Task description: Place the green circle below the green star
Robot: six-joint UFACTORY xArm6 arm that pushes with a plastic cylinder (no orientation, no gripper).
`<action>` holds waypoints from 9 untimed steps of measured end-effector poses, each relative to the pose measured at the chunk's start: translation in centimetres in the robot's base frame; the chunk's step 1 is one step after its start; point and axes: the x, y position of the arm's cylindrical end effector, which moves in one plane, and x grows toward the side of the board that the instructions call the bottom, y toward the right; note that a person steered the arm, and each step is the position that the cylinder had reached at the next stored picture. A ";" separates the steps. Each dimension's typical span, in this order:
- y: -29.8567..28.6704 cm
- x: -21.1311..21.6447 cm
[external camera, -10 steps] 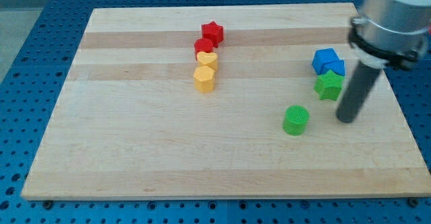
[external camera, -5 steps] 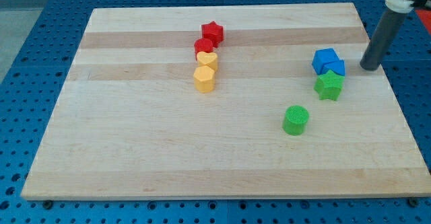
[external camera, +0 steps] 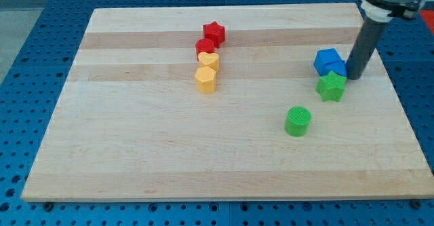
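Note:
The green circle [external camera: 298, 121] lies on the wooden board [external camera: 135, 151], right of centre. The green star [external camera: 331, 86] lies up and to the right of it, a small gap between them. My tip [external camera: 353, 76] rests on the board just right of the blue blocks [external camera: 329, 63] and just above and right of the green star, close to both.
Two blue blocks sit together directly above the green star, touching it. A column of a red star [external camera: 214, 32], a red block [external camera: 205, 47], a yellow heart [external camera: 209, 60] and a yellow hexagon [external camera: 205, 79] stands at the upper middle.
My tip went from right of the green star up toward the view's top right, then came back left and down beside the blue blocks. No block has moved.

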 end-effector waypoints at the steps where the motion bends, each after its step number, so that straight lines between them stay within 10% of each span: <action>1: -1.3 0.0; 7: 6.4 1.0; 9: 9.9 10.7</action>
